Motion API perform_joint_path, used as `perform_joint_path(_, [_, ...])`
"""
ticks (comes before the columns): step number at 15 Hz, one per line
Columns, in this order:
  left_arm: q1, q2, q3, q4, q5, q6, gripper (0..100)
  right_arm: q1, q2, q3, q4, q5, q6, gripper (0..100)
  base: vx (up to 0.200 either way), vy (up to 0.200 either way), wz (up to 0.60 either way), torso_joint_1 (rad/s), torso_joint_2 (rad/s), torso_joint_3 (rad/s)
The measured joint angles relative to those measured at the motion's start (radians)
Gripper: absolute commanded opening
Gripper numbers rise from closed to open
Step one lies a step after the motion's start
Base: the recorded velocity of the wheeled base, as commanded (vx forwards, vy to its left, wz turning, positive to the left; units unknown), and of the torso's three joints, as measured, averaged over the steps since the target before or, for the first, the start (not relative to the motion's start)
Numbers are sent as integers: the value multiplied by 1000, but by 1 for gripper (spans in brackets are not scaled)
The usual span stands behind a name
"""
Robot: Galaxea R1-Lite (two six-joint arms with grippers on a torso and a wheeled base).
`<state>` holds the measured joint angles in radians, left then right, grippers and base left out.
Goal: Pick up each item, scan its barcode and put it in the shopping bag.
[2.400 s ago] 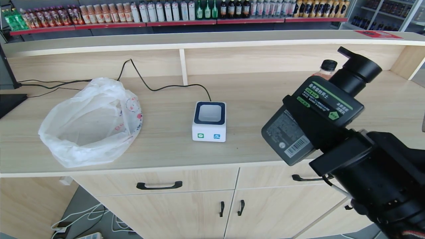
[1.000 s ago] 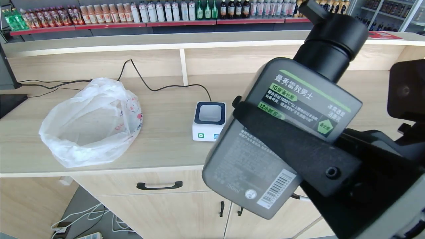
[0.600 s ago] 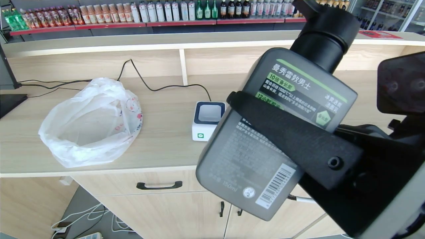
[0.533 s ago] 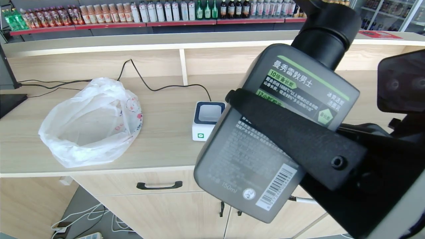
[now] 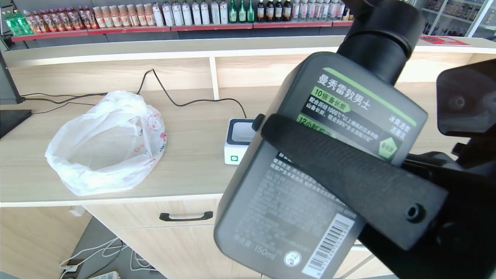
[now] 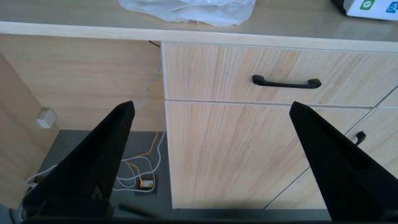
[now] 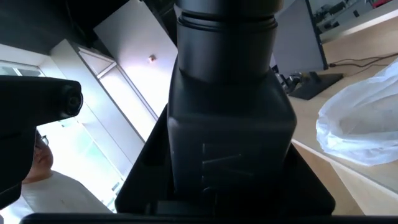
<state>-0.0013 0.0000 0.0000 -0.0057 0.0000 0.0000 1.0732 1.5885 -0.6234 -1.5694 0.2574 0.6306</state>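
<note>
Pale wood-grain counter point(image 5: 193, 174): crinkled translucent bag point(image 5: 104, 143) at nine o'clock of boxy white scanner point(image 5: 236, 143). Flat matte-grey bottle point(image 5: 279, 201), round black cap, aloft at four o'clock, clamped in right gripper point(image 5: 286, 139). Left gripper point(image 6: 211, 106) splayed wide before drawer point(image 6: 217, 74).

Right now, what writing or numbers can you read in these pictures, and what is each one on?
"150ml": low on the dark bottle.
Larger label lines on that bottle: Chinese brand wording, left unquoted; the fine print is blurred.
Digits under its barcode: too small to read.
On the scanner: a green pictogram, no words.
On the shopping bag: red print, crumpled, unreadable.
On the shelf bottles: labels too small.
</note>
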Motion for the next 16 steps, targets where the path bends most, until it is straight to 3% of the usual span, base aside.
perform_joint_path(12, [0,0,0,0,0,0,100,0,5,14,0,-1,-12,0,0,0,0,0,0,0])
perform_joint_path(16, [0,0,0,0,0,0,100,-5,-1,33,0,-21,-126,0,0,0,0,0,0,0])
